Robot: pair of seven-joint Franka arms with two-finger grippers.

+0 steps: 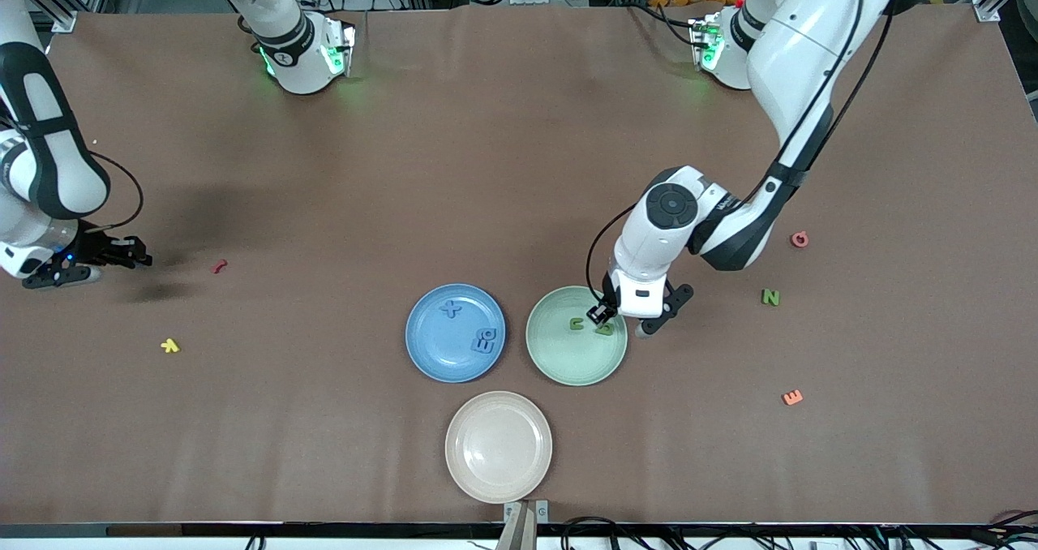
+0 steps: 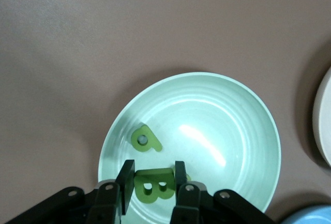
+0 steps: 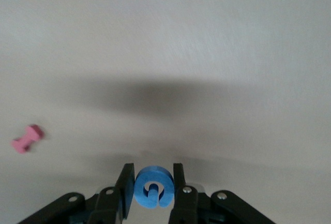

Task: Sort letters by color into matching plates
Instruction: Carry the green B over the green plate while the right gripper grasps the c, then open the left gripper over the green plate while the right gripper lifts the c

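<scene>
The mint green plate [image 1: 576,363] holds two green letters [image 1: 576,323]; both of them show in the left wrist view [image 2: 146,138]. My left gripper [image 1: 602,313] is low over this plate [image 2: 232,131], shut on a green letter B [image 2: 154,185] in the left wrist view [image 2: 152,175]. The blue plate [image 1: 438,347] beside it holds three blue letters [image 1: 451,308]. My right gripper [image 1: 130,256] is over bare table at the right arm's end and is shut on a round blue letter [image 3: 153,187] in the right wrist view [image 3: 153,175].
A beige plate [image 1: 498,446] lies nearer the camera than the two plates. Loose letters lie on the table: a red one [image 1: 218,266], a yellow one [image 1: 169,345], a pink one [image 1: 800,239], a green N [image 1: 770,297] and an orange E [image 1: 792,397].
</scene>
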